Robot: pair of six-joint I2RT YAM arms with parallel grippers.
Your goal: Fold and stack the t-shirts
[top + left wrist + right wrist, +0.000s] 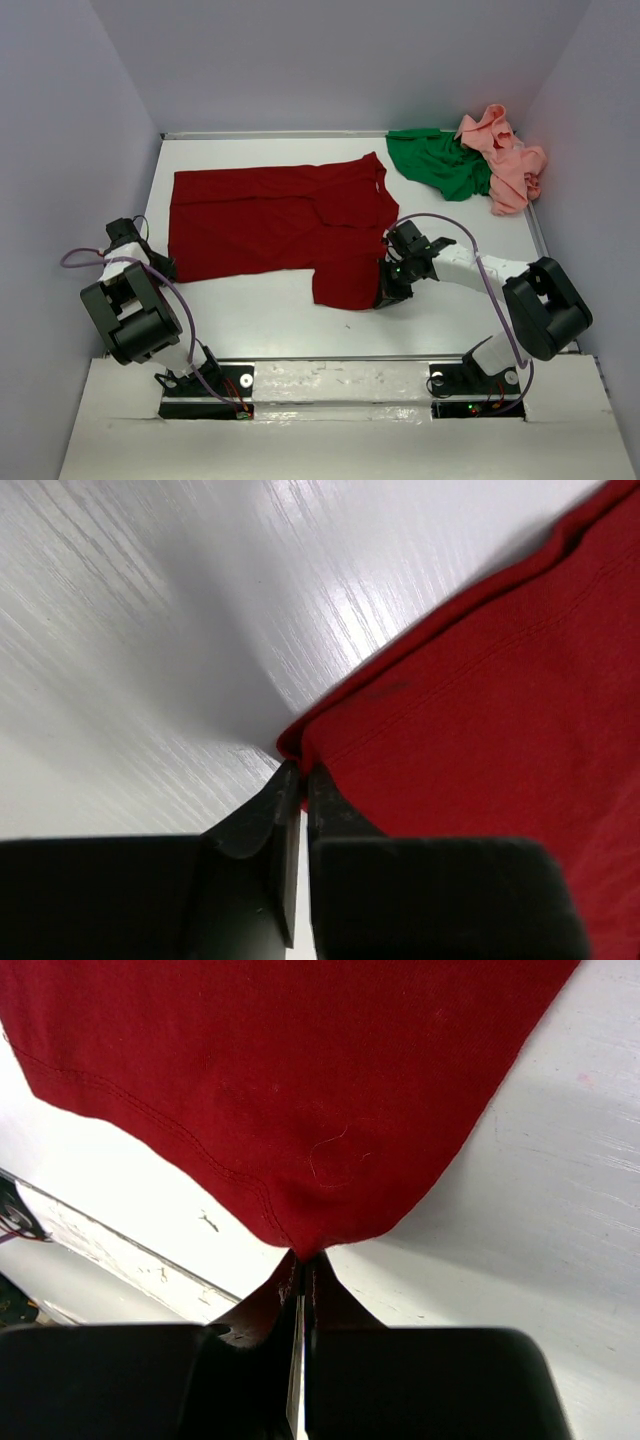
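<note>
At the near-left corner, left gripper [300, 776]: pinches dark red t-shirt [270, 220].
Right gripper [300, 1262]: closed on its near-right corner.

White table [250, 325], pale lilac walls [330, 60]

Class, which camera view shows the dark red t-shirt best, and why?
Top external: the whole dark red t-shirt is visible, spread on the table. Each wrist view shows only one corner of it, close up.
</note>
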